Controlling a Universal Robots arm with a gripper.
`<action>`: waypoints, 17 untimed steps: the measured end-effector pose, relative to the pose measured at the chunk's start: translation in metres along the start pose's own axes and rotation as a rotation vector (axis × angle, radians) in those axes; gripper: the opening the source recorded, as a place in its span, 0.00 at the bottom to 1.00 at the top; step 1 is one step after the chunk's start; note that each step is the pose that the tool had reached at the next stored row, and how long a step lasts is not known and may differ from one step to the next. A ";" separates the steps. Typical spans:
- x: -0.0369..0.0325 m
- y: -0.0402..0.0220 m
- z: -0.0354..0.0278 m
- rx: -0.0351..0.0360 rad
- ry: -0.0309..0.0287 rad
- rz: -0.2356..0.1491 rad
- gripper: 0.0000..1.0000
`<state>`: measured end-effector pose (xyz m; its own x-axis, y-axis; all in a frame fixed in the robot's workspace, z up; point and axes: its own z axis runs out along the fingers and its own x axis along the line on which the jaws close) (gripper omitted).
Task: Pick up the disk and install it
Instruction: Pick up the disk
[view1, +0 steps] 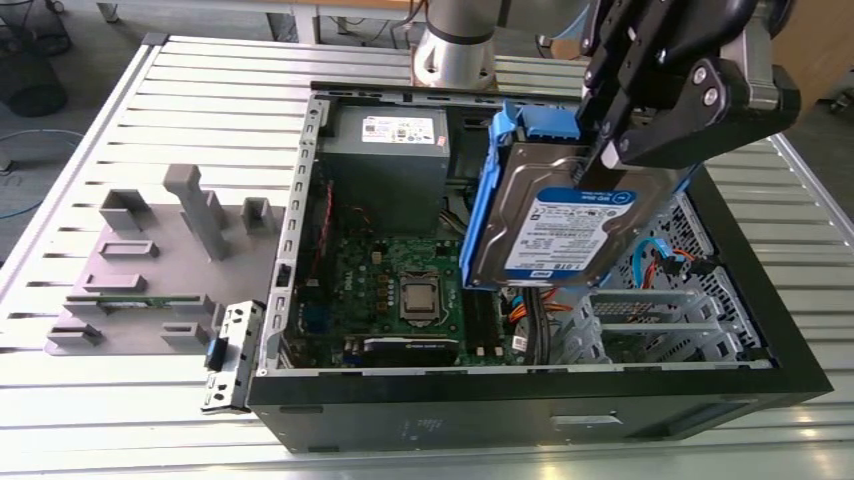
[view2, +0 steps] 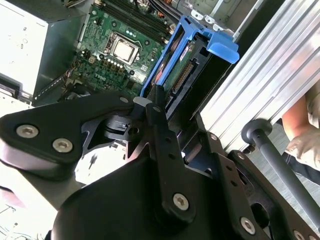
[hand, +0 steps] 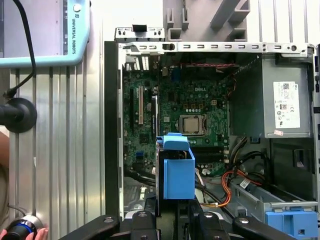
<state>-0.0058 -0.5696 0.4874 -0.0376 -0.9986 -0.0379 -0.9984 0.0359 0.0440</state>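
Observation:
The disk (view1: 554, 235), a silver hard drive with a white-and-blue label and blue side rails, hangs tilted on edge above the open computer case (view1: 534, 400). My gripper (view1: 603, 160) is shut on the disk's upper end, coming down from the exterior view's upper right. In the second wrist view the black fingers (view2: 159, 112) clamp the blue-railed disk (view2: 182, 65) over the motherboard. In the first wrist view the disk's blue end (hand: 176, 170) sticks out from the gripper (hand: 175, 212), over the case interior.
Inside the case are the green motherboard (view1: 400, 290), a grey power-supply box (view1: 387, 150) and a metal drive cage (view1: 654, 310) with orange cables. A grey fixture (view1: 147, 260) stands on the slatted table at the exterior view's left. A person's hand (hand: 22, 232) rests beside the table.

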 end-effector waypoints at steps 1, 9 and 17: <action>0.0000 -0.0015 0.0001 -0.0002 0.0000 0.000 0.35; -0.0006 -0.0178 0.0012 -0.0012 0.0006 0.000 0.35; -0.0012 -0.0357 0.0016 -0.0013 0.0010 0.000 0.35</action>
<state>0.0298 -0.5696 0.4843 -0.0377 -0.9986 -0.0370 -0.9983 0.0360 0.0453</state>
